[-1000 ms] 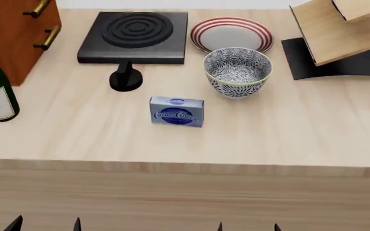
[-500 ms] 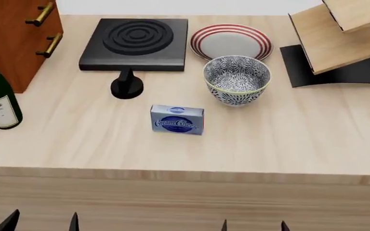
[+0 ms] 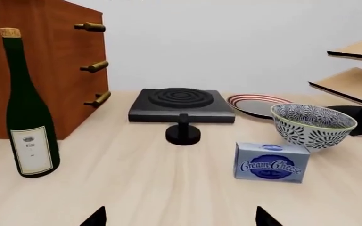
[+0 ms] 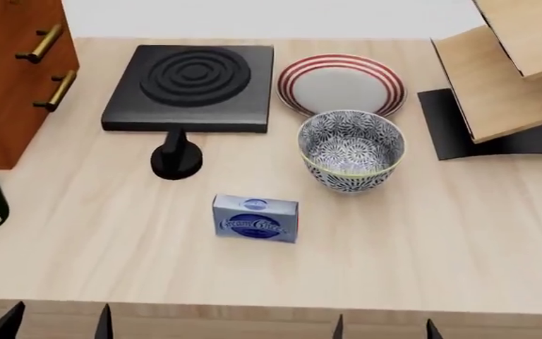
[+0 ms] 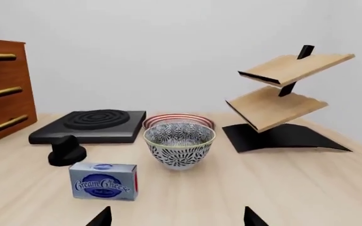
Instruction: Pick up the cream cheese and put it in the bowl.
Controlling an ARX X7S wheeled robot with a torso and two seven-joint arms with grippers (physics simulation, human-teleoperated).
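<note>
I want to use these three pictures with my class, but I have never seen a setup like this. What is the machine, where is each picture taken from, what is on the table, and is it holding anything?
This is a simulated two-armed robot on wheels. One picture looks down from its head; the other two come from cameras near each arm's gripper. The dark points at the bottom edges are the fingertips of the left gripper and the right gripper, both open and holding nothing.

On the wooden table lie a box of cream cheese, a patterned bowl apart from it, a red-striped plate, a black stove burner with its knob, a wine bottle, a wooden cabinet and a slanted wooden rack.
</note>
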